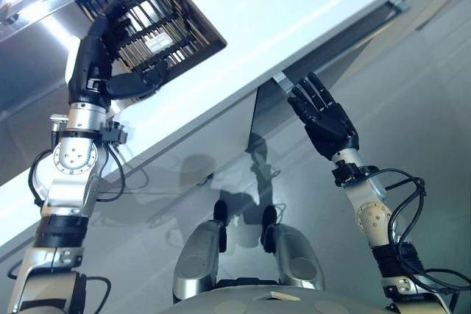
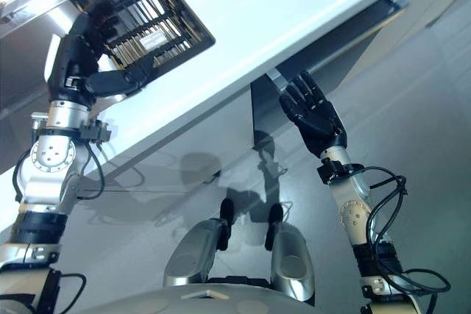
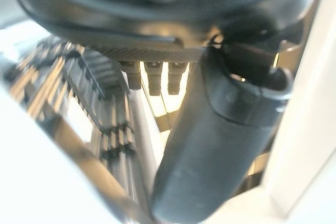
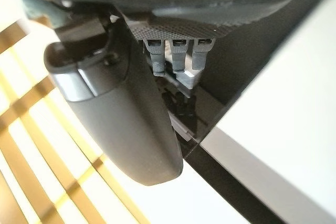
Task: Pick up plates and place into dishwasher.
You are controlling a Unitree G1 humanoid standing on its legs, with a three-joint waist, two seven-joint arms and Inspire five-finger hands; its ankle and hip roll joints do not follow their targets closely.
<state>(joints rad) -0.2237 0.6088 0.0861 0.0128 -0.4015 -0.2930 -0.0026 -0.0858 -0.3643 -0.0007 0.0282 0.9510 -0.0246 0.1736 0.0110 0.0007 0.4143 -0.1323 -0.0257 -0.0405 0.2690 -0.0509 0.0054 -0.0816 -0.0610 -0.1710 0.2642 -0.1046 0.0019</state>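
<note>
At the rack (image 1: pixel 151 23) set in the white counter (image 1: pixel 294 12), my left hand (image 1: pixel 103 64) sits closest, fingers hidden among the wires, thumb stretched along the rim; grip unclear. Right hand (image 1: pixel 322 114) hangs spread, empty, by the dark opening (image 1: pixel 268 104) under the counter edge. Can't make out any plates.

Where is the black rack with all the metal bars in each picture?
Left eye view: the rack is at the upper left, set into the white counter, with the left hand on its near edge.
Right eye view: the same, upper left.
Left wrist view: its bars run past the fingers.
Right wrist view: I cannot make it out.
Shared landmark: the white counter.
</note>
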